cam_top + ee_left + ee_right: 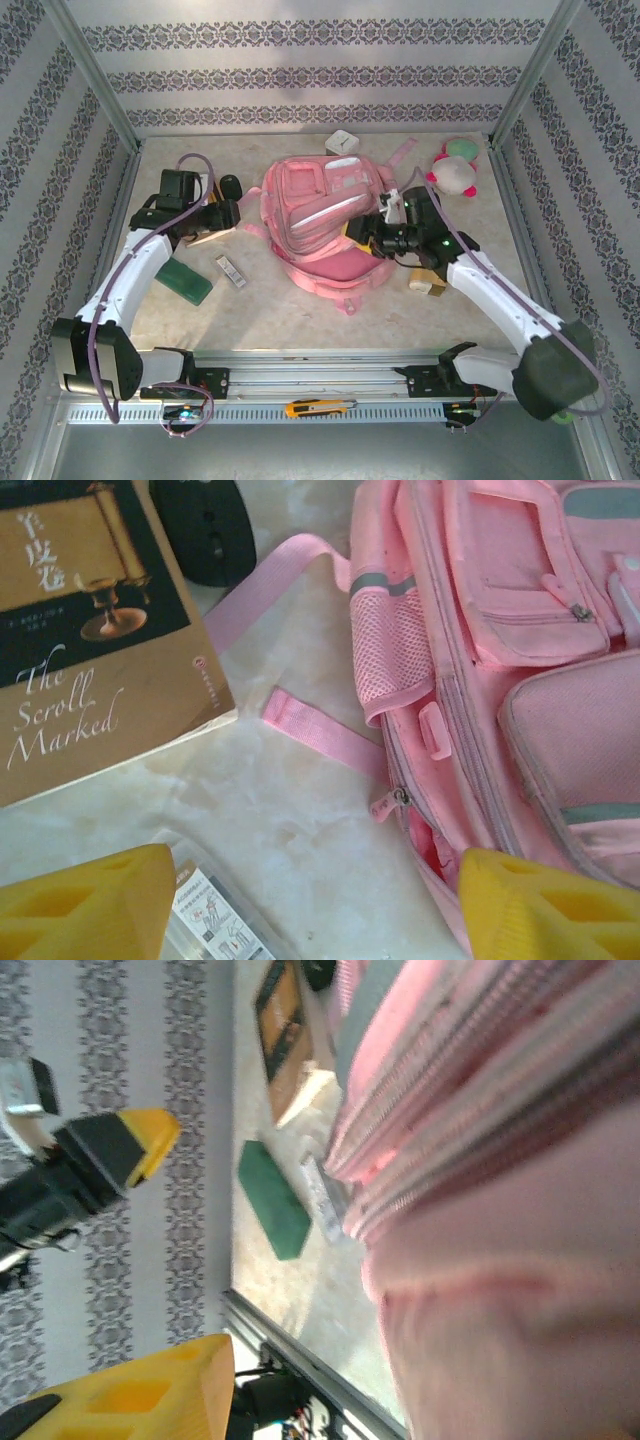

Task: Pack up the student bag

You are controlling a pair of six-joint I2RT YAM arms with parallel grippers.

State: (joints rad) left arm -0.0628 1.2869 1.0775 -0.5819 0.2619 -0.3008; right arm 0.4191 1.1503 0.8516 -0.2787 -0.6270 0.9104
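You will find the student bag (325,225) lying flat in the middle of the desk (290,315), with its zipped pockets facing up. Your right hand (378,232) is at the bag's right side, touching it or very nearly so; you cannot tell which. From the right wrist you see only one of its two yellow fingers (140,1135) plainly, and the pink bag hides the other. Your left hand (222,213) is just off the bag's left side. Its two yellow tips are wide apart and hold nothing. Below them are the bare desk and a little clear case (215,915). A pink strap (320,730) lies on the desk next to the bag's mesh side pocket (385,650). Beside it lies a book (90,630) with the words "The Scroll Marked" on its cover, and a black round thing (200,530) sits at the book's far corner. A flat green thing (183,280) lies further left, by the left arm. A small white box (342,141) sits behind the bag, and a pink-and-white plush toy (455,170) sits near the back right corner. A yellow knife (318,407) lies on the rail at the front.
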